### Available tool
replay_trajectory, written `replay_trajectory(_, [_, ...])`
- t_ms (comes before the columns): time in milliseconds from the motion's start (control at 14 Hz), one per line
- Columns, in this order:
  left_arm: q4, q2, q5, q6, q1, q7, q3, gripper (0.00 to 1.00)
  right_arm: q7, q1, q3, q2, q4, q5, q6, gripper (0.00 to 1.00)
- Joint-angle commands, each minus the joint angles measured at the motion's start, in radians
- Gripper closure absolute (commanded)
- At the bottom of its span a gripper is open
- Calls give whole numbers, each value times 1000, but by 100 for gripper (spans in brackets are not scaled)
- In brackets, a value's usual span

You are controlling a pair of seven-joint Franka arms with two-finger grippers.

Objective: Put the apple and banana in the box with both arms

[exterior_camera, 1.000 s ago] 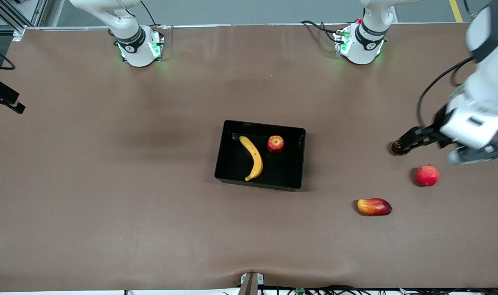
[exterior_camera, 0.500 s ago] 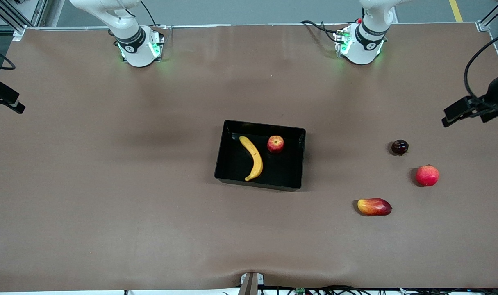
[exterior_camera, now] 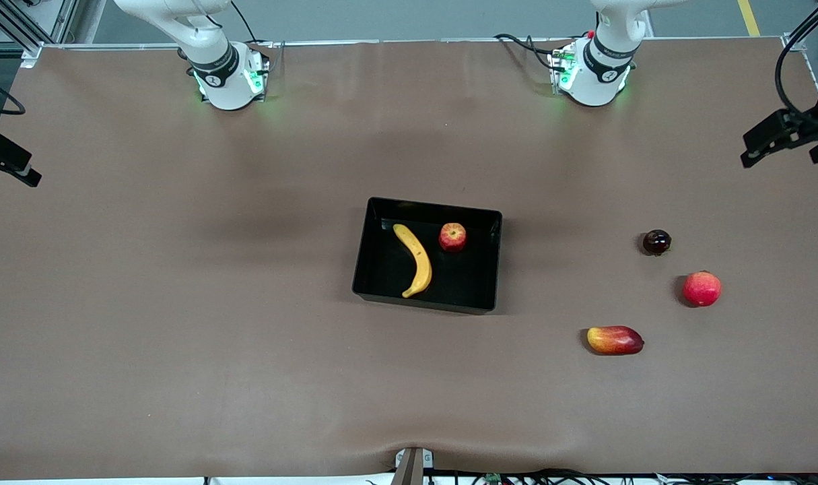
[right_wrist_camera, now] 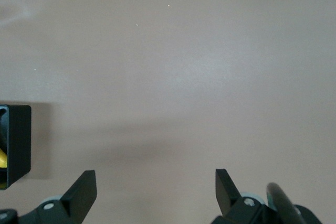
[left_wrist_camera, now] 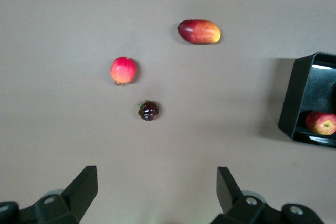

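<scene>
Now the brown table (exterior_camera: 180, 303) fills almost all of the front view, and the black box (exterior_camera: 363, 256) sits at the centre of the frame. Inside it the banana (exterior_camera: 415, 259) lies along the inner floor, and the apple (exterior_camera: 452, 237) rests just beside it, toward the upper right corner of the box. So I judge that both task things are already in place.

My left gripper (exterior_camera: 779, 135) is at the upper right edge of the front view, over the table's end. A second ago it was high over the table, in line with the small dark fruit (exterior_camera: 656, 242), at the right middle of the frame; since then it has risen and pulled away, and the fruit stays on the table. In the left wrist view my left gripper (left_wrist_camera: 157, 195) has its fingers wide apart and holds nothing.

My right gripper (right_wrist_camera: 156, 192) is at the left edge of the front view; in the right wrist view its fingers are also spread wide and empty, over bare table near the wall of the box (right_wrist_camera: 18, 145). That arm waits.

The mango-like fruit (exterior_camera: 615, 340) and the pink-red round fruit (exterior_camera: 701, 288) lie in the lower right part of the frame, not touched. I think nothing is left of the task but to retreat.
</scene>
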Motion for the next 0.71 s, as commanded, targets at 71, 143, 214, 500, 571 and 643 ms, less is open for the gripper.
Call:
replay_trajectory(71, [-111, -120, -18, 3, -51, 23, 61, 0, -11, -14, 7, 14, 27, 6, -11, 0])
replay_trajectory(143, [-105, -120, -18, 2, -45, 23, 63, 0, -11, -14, 7, 14, 27, 6, -11, 0])
replay_trajectory(214, [-99, -117, -18, 2, -42, 26, 63, 0, -11, -14, 7, 12, 27, 6, -11, 0])
replay_trajectory(500, [-45, -68, -10, 2, -44, 7, 63, 0, -11, -14, 7, 14, 27, 6, -11, 0])
replay_trajectory(571, [-45, -66, -10, 2, -44, 7, 61, 0, -11, -14, 7, 14, 27, 6, -11, 0])
replay_trajectory(643, [-48, -60, -10, 2, -45, 6, 60, 0, -11, -14, 7, 14, 27, 6, -11, 0])
